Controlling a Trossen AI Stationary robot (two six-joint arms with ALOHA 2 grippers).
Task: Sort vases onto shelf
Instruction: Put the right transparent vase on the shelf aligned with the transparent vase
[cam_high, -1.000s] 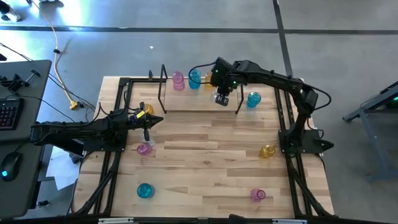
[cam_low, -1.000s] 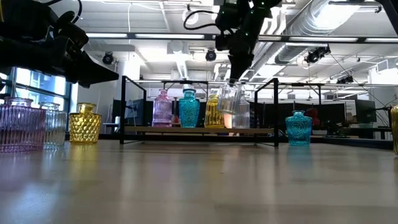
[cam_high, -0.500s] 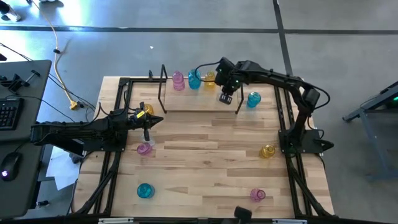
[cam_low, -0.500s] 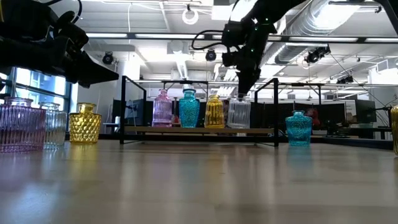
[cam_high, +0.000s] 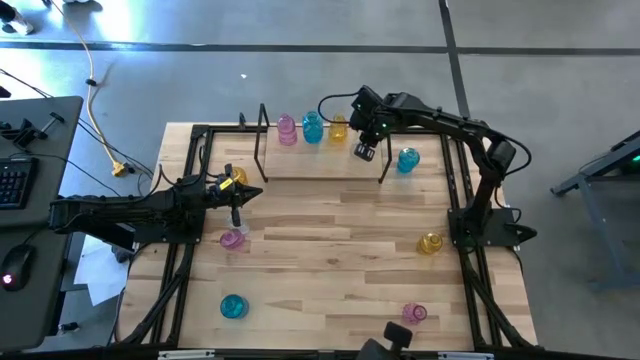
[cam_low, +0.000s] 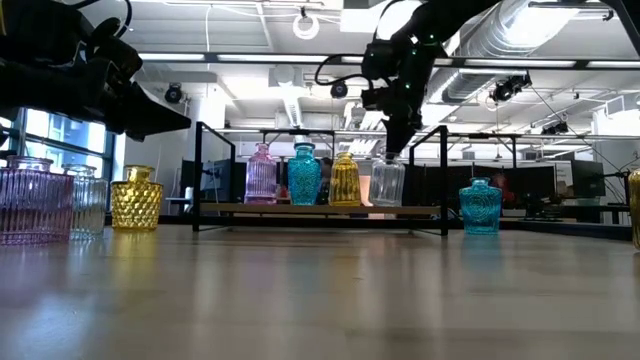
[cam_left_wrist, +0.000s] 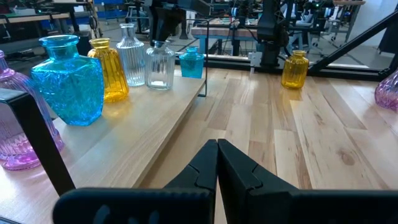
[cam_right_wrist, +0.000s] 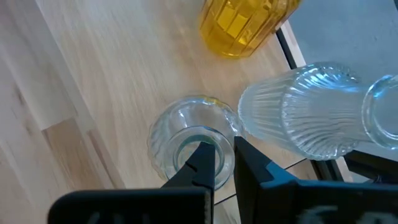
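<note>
The shelf (cam_high: 320, 160) stands at the table's far side. On its board, in a row, are a pink vase (cam_high: 287, 128), a teal one (cam_high: 313, 127), a yellow one (cam_high: 338, 127) and two clear ones (cam_left_wrist: 132, 56) (cam_left_wrist: 160, 65). My right gripper (cam_right_wrist: 222, 163) points down, shut on the clear vase (cam_right_wrist: 189, 149) nearest the shelf's right post. My left gripper (cam_high: 240, 195) hovers shut at the table's left, between a yellow vase (cam_high: 232, 178) and a pink vase (cam_high: 232, 238), touching neither. My right gripper pinches the clear vase's mouth rim (cam_right_wrist: 219, 142), one finger (cam_right_wrist: 202, 158) inside the opening and the other outside. The fingers come steeply from above. The vase stands upright with its base on the shelf board (cam_low: 387, 203), next to a ribbed clear vase (cam_right_wrist: 305, 118).
Loose vases stand on the table: teal (cam_high: 407, 159) just right of the shelf, yellow (cam_high: 430, 243) at the right, pink (cam_high: 414, 313) near right, teal (cam_high: 233, 306) near left. A black rail frame (cam_high: 190, 250) edges the table. The middle of the wooden top is bare.
My right gripper has gone down and toward the shelf's right end with the clear vase. The vase, lifted and tilted a second ago, now stands upright on the shelf board beside the yellow vase. The gripper has stayed shut on it.
</note>
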